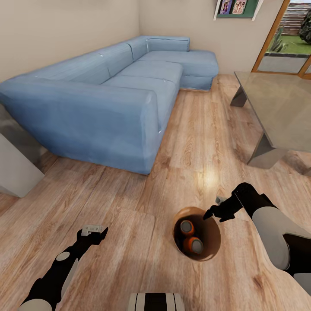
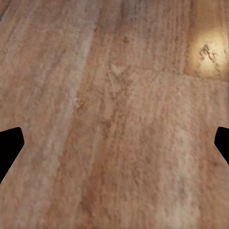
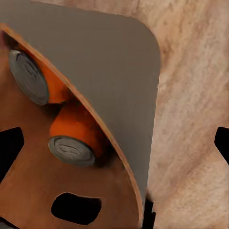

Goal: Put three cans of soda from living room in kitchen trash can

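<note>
Wood floor [image 1: 129, 203], two orange cans [image 1: 190, 235] half-hidden inside brown bin [image 1: 211, 252].

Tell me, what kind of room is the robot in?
It looks like a living room. There is a big blue corner sofa on a wood floor, a low grey table beside it, and a glass door to a garden.

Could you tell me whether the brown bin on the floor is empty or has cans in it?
Not empty: two orange cans lie inside the bin; grey tops show in the right wrist view.
</note>
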